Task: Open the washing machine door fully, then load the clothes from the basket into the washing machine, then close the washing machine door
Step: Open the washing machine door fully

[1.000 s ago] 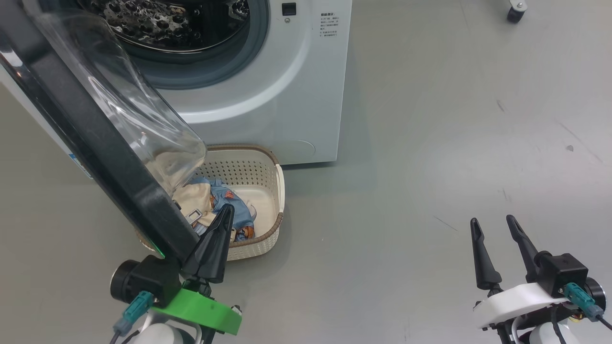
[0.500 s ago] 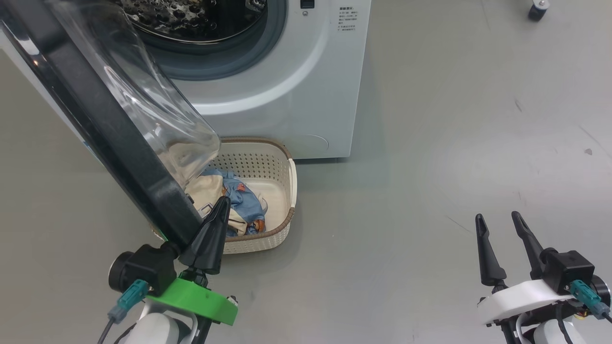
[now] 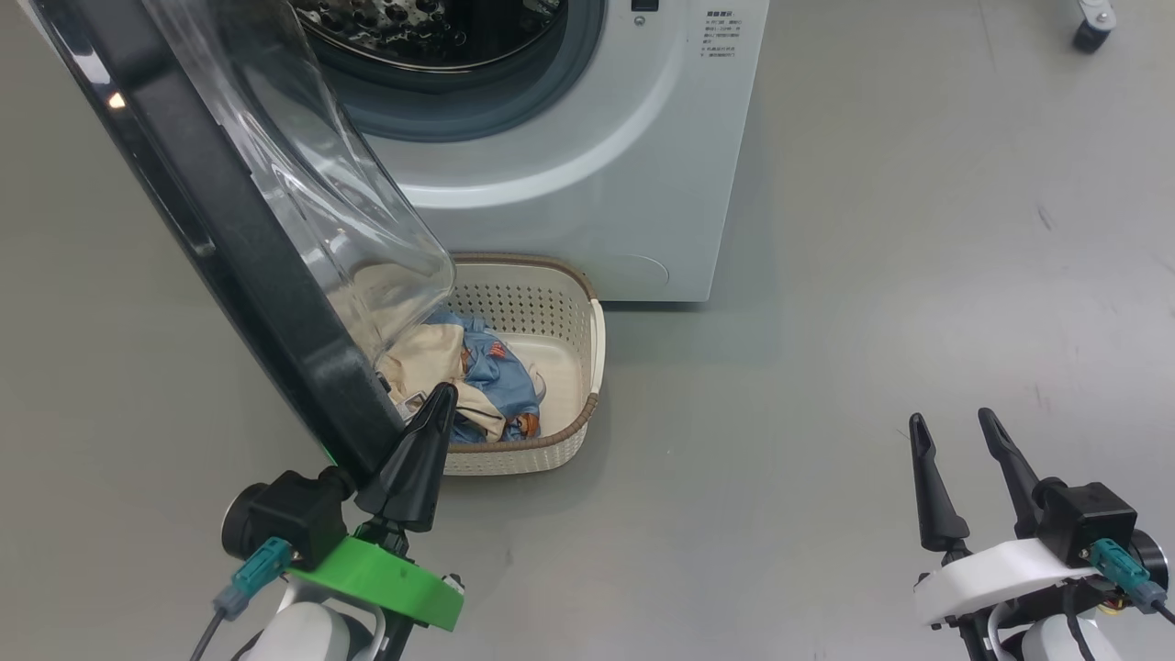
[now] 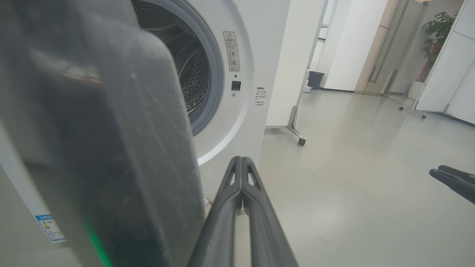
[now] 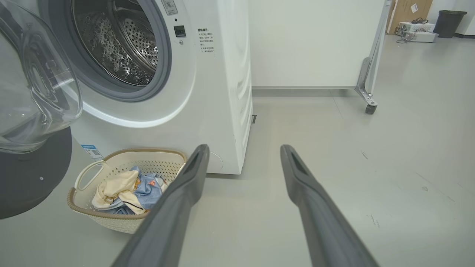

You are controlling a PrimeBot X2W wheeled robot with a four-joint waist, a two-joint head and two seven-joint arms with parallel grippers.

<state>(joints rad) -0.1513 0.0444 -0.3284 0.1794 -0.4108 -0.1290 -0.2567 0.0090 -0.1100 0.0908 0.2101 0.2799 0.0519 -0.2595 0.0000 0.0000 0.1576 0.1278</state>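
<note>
The left arm reaches forward and low. The left gripper (image 3: 442, 395) has its two dark fingers pressed together into a single point with nothing between them. It points up and slightly to the right, along the lower end of the washing machine door (image 3: 248, 275). In the left wrist view the closed pair (image 4: 241, 160) runs just beside the inner face of the door's black rim (image 4: 111, 148); whether they touch cannot be told.

The door stands swung out from the washing machine (image 3: 597, 165) to the robot's left, leaving the steel drum (image 5: 118, 48) exposed. Its glass bowl (image 5: 37, 92) hangs over the left end of the basket (image 3: 587, 321).

The basket sits on the grey floor (image 3: 872, 275) against the foot of the machine. The clothes (image 3: 477, 376) lie heaped inside it, cream to the left and blue beside it.

The right arm is held low, well apart from the basket. The right gripper (image 3: 951, 420) points forward over bare floor with its fingers spread and empty.
</note>
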